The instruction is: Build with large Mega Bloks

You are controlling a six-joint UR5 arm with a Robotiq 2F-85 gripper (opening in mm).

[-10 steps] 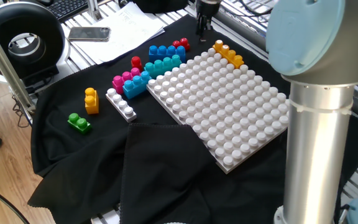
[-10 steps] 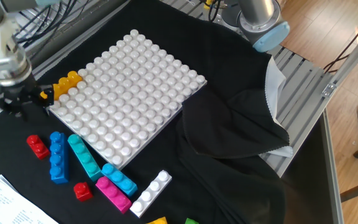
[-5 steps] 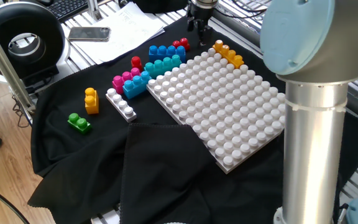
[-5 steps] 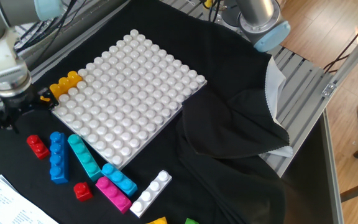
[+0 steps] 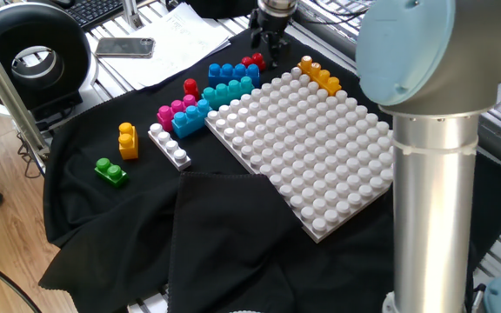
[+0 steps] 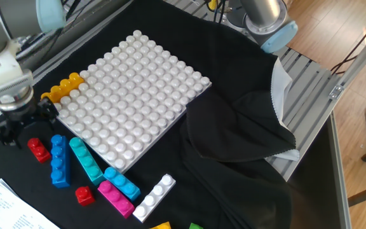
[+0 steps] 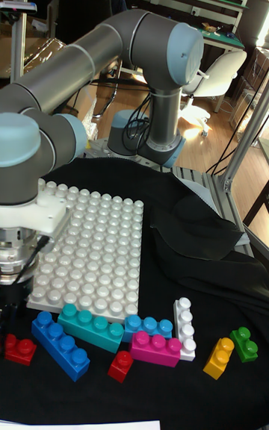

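Tool (image 6: 19,129): fingers apart, holding nothing, poised above two-stud red brick (image 6: 38,150) beside long blue brick (image 6: 59,160).

light: bright, even, from overhead | shadows: soft, faint beside the white studded board (image 6: 132,102) on the black cloth (image 5: 224,235) | glare: mild sheen on the arm's grey column (image 5: 429,209) | focus: fixed views sharp; tall view soft on the near arm (image 7: 30,146) | distortion: slight at edges
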